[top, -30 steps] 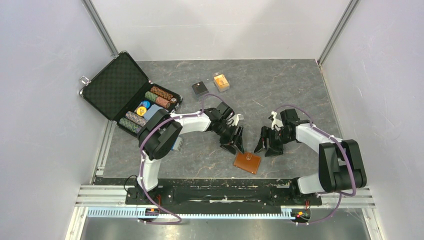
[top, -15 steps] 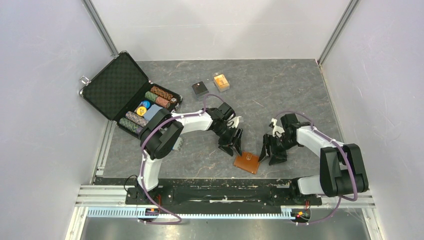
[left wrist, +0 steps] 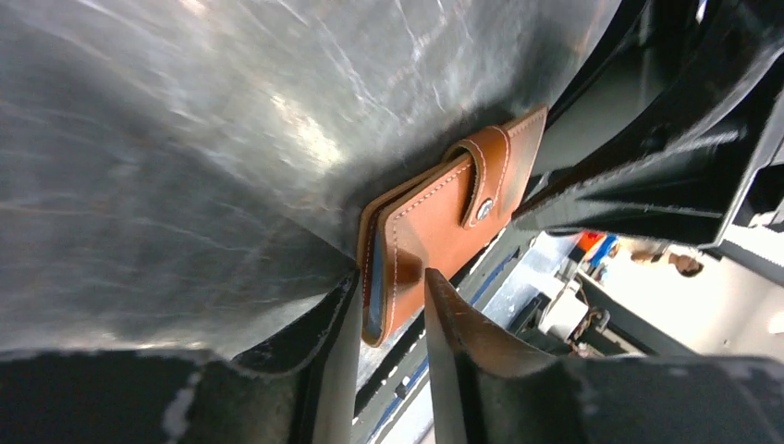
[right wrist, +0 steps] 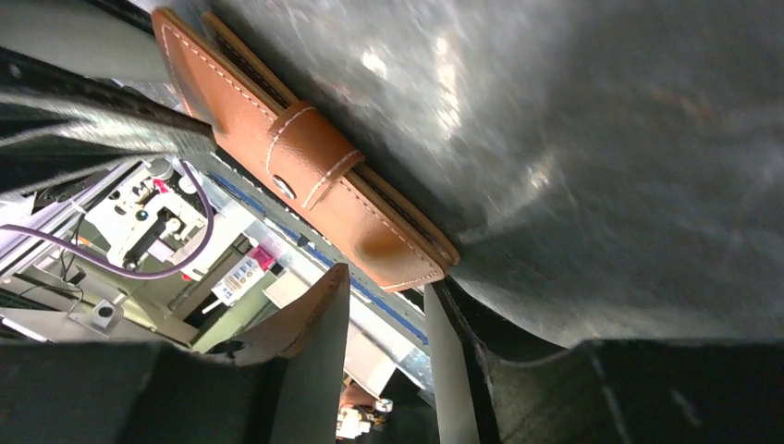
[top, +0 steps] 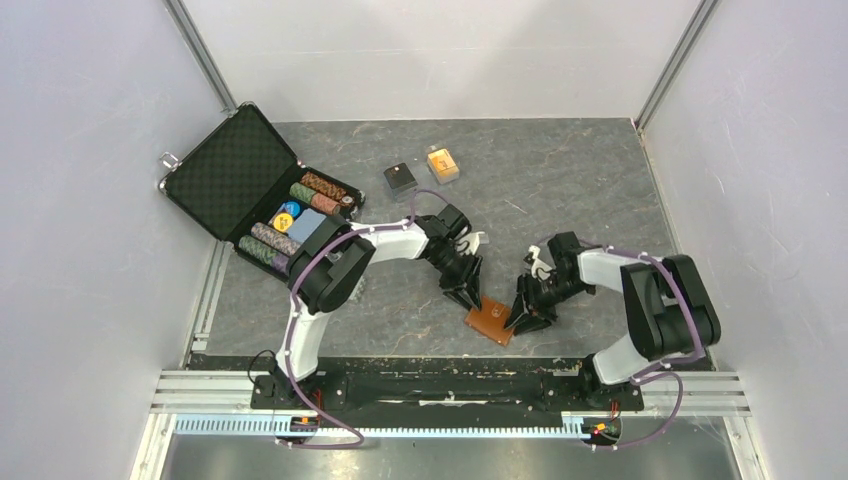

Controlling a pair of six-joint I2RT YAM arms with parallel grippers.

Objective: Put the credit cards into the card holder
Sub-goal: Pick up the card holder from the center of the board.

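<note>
Over the last second I have brought my right arm in on the card holder (top: 489, 322), and both hands have narrowed from a wide spread to roughly half that. So I am setting up to get the holder opened; no card has been touched. The credit cards (top: 443, 163) lie loose, blue and white, well apart from either hand, on the desk (top: 580, 180) under my left forearm.

The holder lies closed, snap tab fastened, directly between the two hands, with one hand at each end.

In the left wrist view, the near end of the holder sits inside the gap of the left hand. One finger (left wrist: 333, 361) is against the folded edge where a sliver of pale blue shows, the other (left wrist: 458, 342) over the leather face. Both seem to touch it, but I cannot tell whether they are truly pinching or only bracketing it.

The right hand (top: 525, 318) is partly spread with nothing between its fingers (right wrist: 314, 324). The holder's corner lies just past its fingertips, touching or nearly so, and I see clear space through the gap.

My judgement is that the tab must be unsnapped before anything else, and the holder may skid if only one hand bites.
</note>
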